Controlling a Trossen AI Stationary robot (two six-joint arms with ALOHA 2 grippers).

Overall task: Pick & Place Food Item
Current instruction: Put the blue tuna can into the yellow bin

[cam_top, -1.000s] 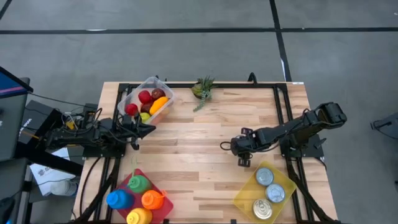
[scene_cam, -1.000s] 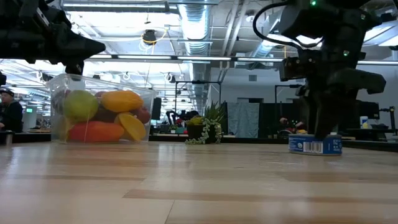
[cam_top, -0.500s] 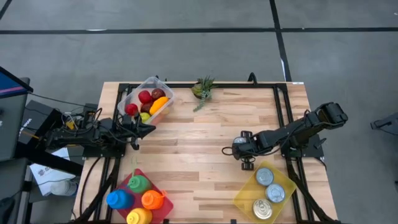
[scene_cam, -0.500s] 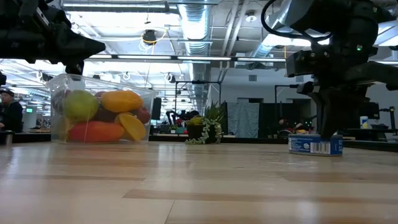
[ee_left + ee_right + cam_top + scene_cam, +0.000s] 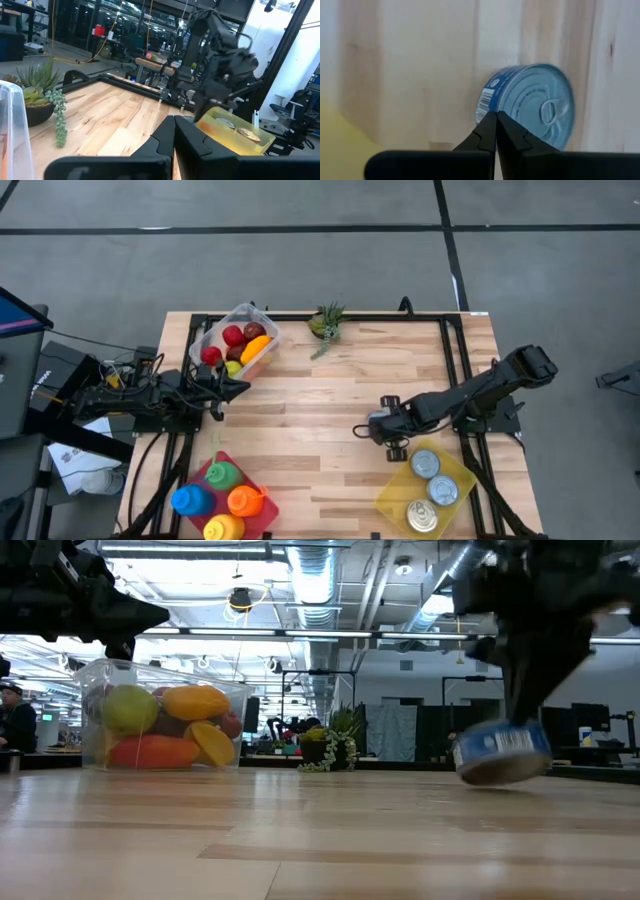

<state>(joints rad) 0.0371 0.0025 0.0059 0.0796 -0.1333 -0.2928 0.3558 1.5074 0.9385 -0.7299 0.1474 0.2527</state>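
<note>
The right gripper (image 5: 495, 122) has its jaws together, with the rim of a tin between them. At the fingertips the low round blue-labelled metal tin (image 5: 530, 105) is tilted, one edge lifted off the wooden table (image 5: 300, 430). I judge this can to be stiff, rather heavy and slippery on its smooth rim; the better hold is probably across the side wall. A barcode shows on the label, but no words can be read. The left gripper (image 5: 172, 142), jaws together, waits well apart, beside the clear plastic fruit box (image 5: 235, 340).
</note>
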